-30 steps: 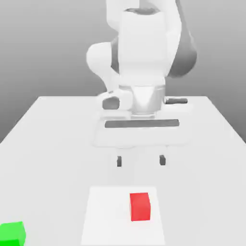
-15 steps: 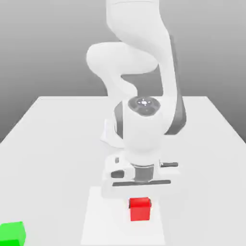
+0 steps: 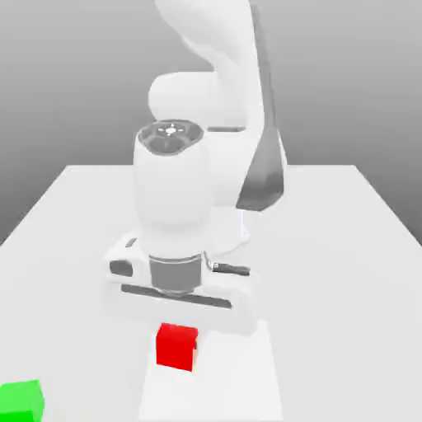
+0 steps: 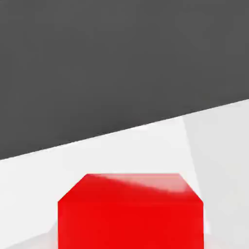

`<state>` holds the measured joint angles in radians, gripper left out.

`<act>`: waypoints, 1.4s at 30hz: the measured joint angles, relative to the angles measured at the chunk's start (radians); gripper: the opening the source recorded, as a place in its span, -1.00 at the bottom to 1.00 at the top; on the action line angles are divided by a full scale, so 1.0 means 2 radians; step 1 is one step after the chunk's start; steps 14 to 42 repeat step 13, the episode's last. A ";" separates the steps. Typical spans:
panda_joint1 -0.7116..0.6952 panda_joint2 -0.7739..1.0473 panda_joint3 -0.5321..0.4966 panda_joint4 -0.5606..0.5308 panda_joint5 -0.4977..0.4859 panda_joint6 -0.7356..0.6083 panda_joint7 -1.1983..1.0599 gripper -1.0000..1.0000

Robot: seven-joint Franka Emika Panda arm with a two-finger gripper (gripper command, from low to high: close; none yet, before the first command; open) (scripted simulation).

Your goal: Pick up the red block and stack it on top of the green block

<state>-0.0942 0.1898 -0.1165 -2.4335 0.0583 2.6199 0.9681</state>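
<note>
Gripper position: directly over the small matte red cube, which sits just beneath the hand (grip state cannot be told). Small matte green cube lies well apart, toward the exterior view's left.

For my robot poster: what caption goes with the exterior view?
White robot arm's hand sits over a small matte red cube; a small matte green cube waits nearby.

A white table fills the lower half of the exterior view, its far edge running across mid-frame. A paler rectangular patch lies at bottom centre. Behind, a plain grey backdrop darkens downward. Lighting is soft and even.
</note>
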 joint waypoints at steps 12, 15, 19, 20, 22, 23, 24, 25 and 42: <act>-0.084 0.121 -0.052 0.121 0.063 -0.007 0.036 1.00; -0.084 0.121 -0.052 0.121 0.063 -0.007 0.036 1.00; -0.084 0.121 -0.052 0.121 0.063 -0.007 0.036 1.00; -0.084 0.121 -0.052 0.121 0.063 -0.007 0.036 1.00; -0.084 0.121 -0.052 0.121 0.063 -0.007 0.036 1.00; -0.084 0.121 -0.052 0.121 0.063 -0.007 0.036 1.00; -0.084 0.121 -0.052 0.121 0.063 -0.007 0.036 1.00; -0.084 0.121 -0.052 0.121 0.063 -0.007 0.036 1.00; -0.084 0.121 -0.052 0.121 0.063 -0.007 0.036 1.00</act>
